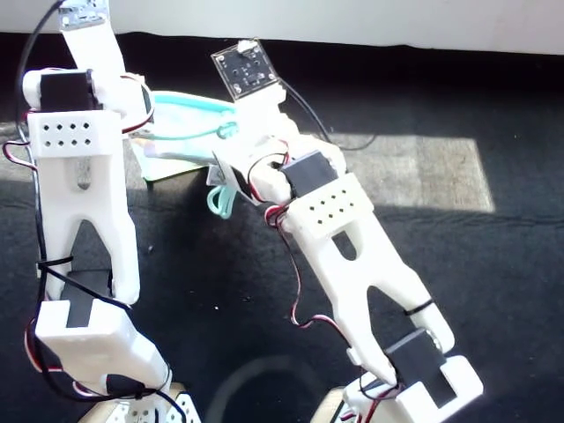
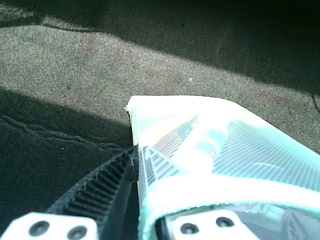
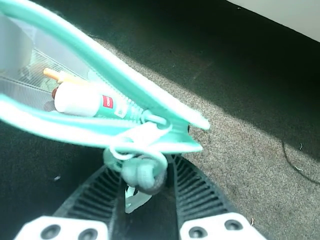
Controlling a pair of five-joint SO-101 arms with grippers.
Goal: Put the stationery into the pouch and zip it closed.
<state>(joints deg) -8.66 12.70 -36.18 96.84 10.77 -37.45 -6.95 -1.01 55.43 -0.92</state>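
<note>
Fingers (image 3: 197, 192) of the right gripper (image 3: 145, 167) stand narrow, pinched on the knotted zip pull (image 3: 142, 176). I read this as a secure hold. The pull hangs from the slider (image 3: 150, 120), which sits at the pouch end nearest these fingers.

1. Pouch. The pouch (image 3: 100, 62) spans the gap between the two grippers, with its mouth open. Inside I see a white tube (image 3: 82, 100) with a red label and an orange stick (image 3: 55, 75). I judge loading done and zipping as the step in hand.

2. Left gripper. The left gripper (image 2: 145, 167) is clamped on the opposite end of the pouch. The mesh wall is pressed against its ribbed finger (image 2: 100, 187).

3. Governing relation. The long axis of the pouch runs from the right fingers to the left fingers. The open teeth extend from the slider away from the right gripper, toward the end the left gripper holds. The right arm is the nearer one to the slider, so I expect it to make the closing stroke along that axis while the left arm anchors.

4. Caution. The pull is a soft cord. It can only draw the slider, not push it, so I expect the right fingers to lead the slider.

5. Surroundings. A dark mat (image 1: 493, 291) lies beneath both arms.
</note>
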